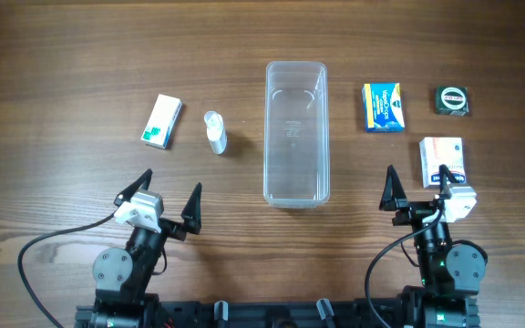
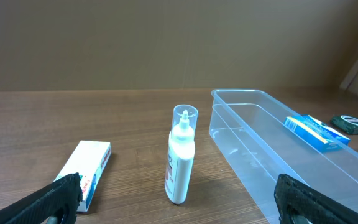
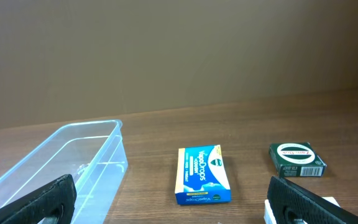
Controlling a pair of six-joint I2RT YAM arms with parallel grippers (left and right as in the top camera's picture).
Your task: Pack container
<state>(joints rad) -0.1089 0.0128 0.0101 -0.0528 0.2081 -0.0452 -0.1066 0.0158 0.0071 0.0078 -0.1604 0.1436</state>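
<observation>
My left pincer (image 1: 169, 189) hangs over the near side of the table (image 1: 62, 73), fingers spread wide with nothing between them. Farthest left lies the white and green box (image 1: 163, 121), flat on the wood, and a grip across its broad face might let it slip. Just right of it the bottle (image 1: 215, 132) stands upright on a narrow base, which I judge the likeliest trouble: a finger brushing it on the way in would tip it and set it rolling. The container (image 1: 270, 137) sits mid-table, its long side running away from me, with nothing in it. Its clear walls are hard to judge and it is probably light, so a box carried too low could catch the rim and shove it askew. Right of it lie the blue box (image 1: 384, 107) and the dark green box (image 1: 452, 99), well apart from my arms. The white and orange box (image 1: 441, 161) lies right by my right pincer (image 1: 417, 182), which is also wide apart and holding nothing. Its outer finger looks to hang over that box, so a careless swing could knock it, and both arms reaching the container together might collide
</observation>
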